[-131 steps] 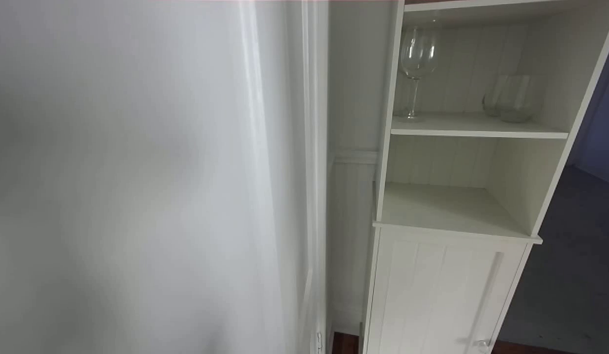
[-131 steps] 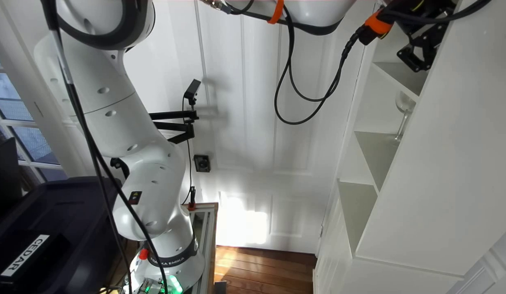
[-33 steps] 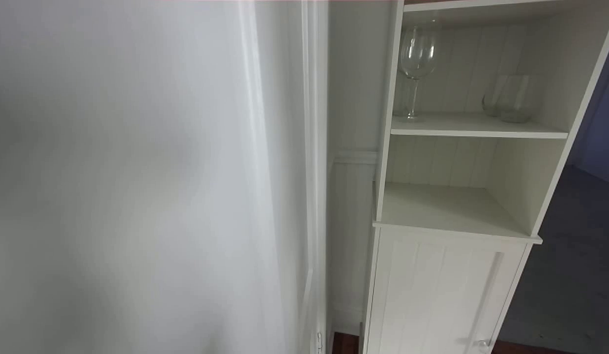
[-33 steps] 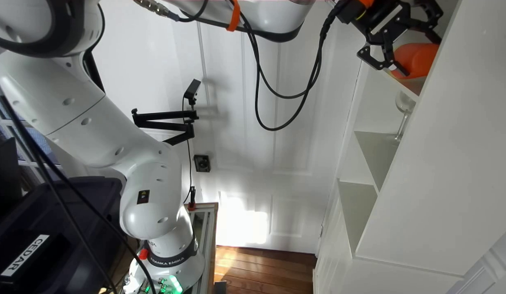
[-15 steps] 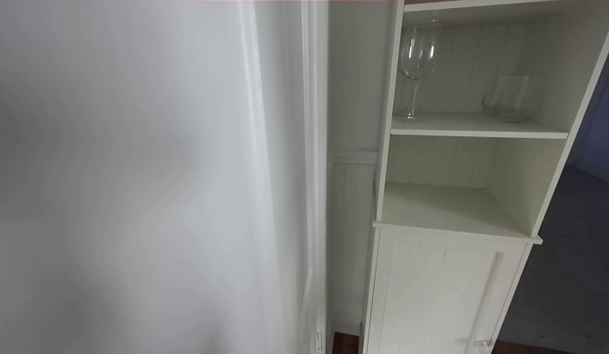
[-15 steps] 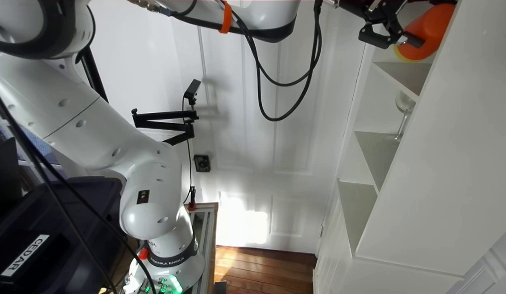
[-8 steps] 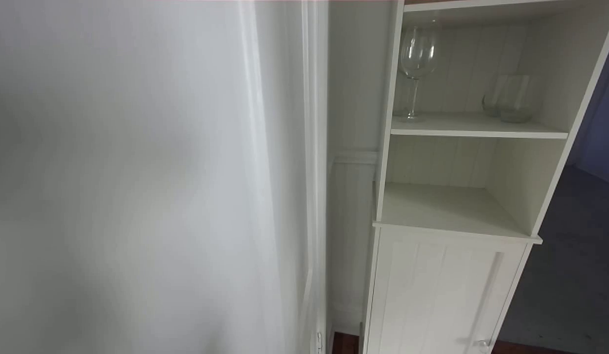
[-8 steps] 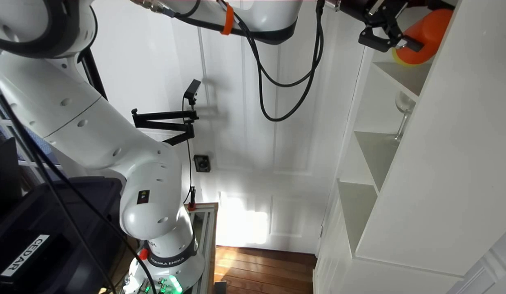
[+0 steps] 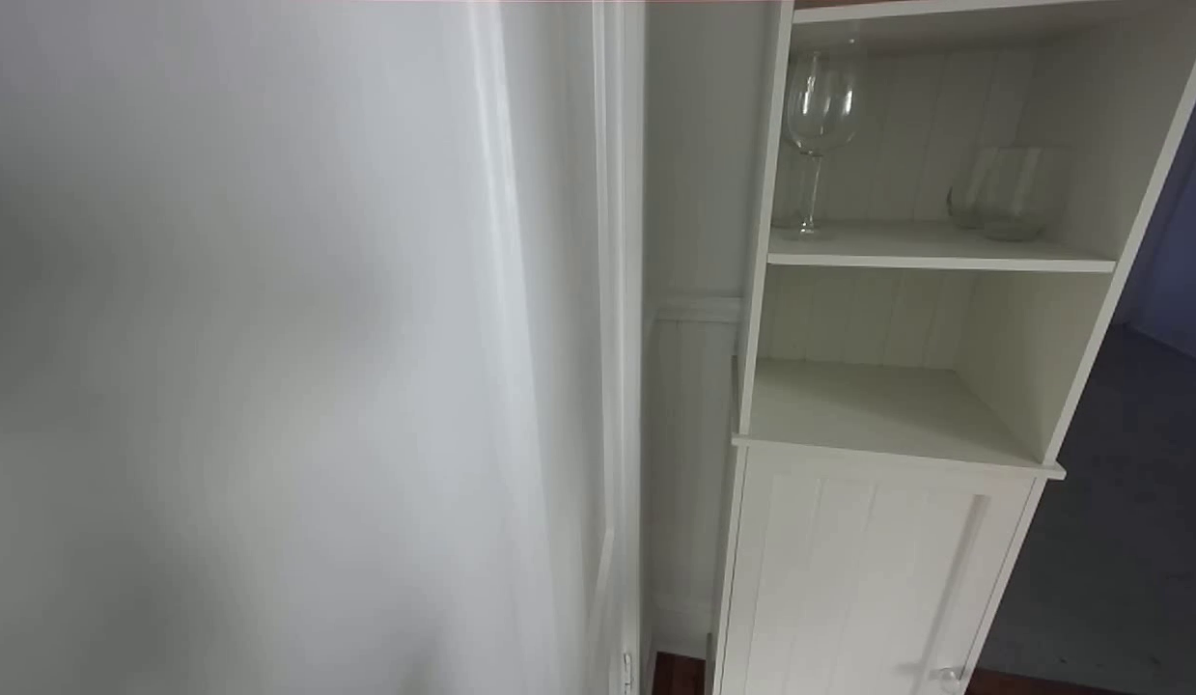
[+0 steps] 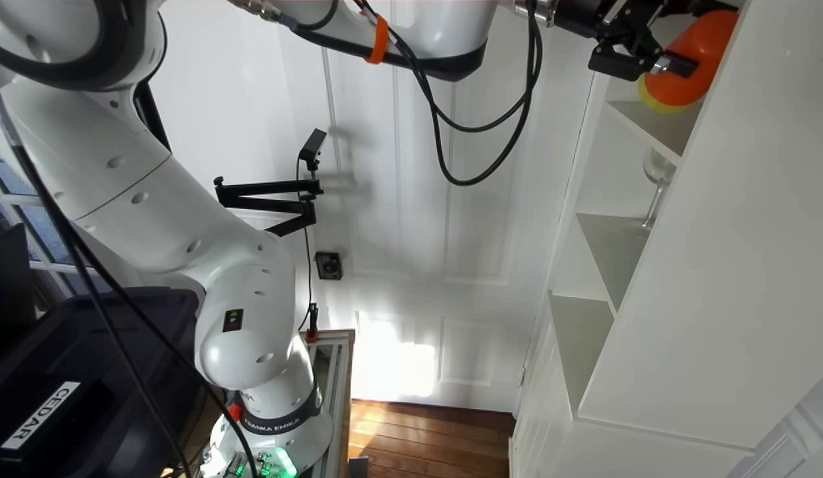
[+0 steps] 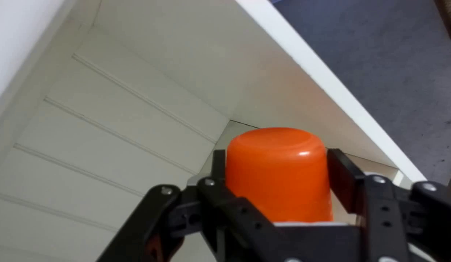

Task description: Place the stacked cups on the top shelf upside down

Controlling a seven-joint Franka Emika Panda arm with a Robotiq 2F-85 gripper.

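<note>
**Stacked cups (image 11: 278, 174) held base up at the top shelf (image 10: 670, 126)**

Jaws closed on the stack, one to each flank of the orange wall; clearest in the wrist view. Flat base uppermost, mouth down: the pose the task wants, set by the grip itself. A hold on the sides leaves the rim free to land first, which I take to be the reason for it.

Yellow band (image 10: 652, 99) below the orange, probably the lip of a nested cup. Number of cups: can't tell.

Position: in the upper compartment of the cabinet (image 9: 877, 579), partly hidden behind the side panel (image 10: 730, 279) in an exterior view. Arm (image 10: 192, 219) reaches in from the front, the open face. Stack looks slightly leaned, though camera angle may account for some of it. Contact between rim and shelf: can't tell.

My guess: if let go on a lean, it would rock on one edge. Next move calls for levelling, lowering, then release.

Wine glass (image 9: 818, 125) and tumblers (image 9: 1017, 193) stand on the lower shelf (image 9: 926, 247), out of the jaws' way. Risk to mind: the stack tipping off the front edge.
</note>
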